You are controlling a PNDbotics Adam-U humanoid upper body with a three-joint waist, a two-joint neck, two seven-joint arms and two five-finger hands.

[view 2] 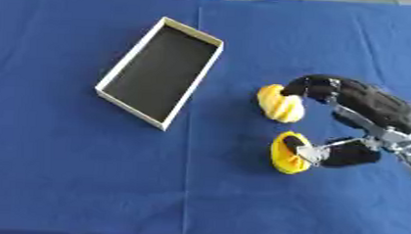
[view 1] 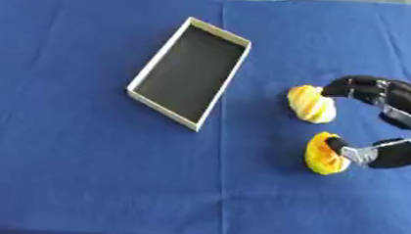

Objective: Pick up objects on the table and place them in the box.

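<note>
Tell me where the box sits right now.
The box lies tilted, left of centre on the blue cloth, apart from the two yellow objects at its right.

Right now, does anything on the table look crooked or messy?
Only the box: it lies slanted on the blue cloth, and it is empty. Nothing looks spilled or broken. Two yellow things lie by the right hand.

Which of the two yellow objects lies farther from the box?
The lower yellow object, under the right hand thumb; the striped one lies closer to the box.
</note>
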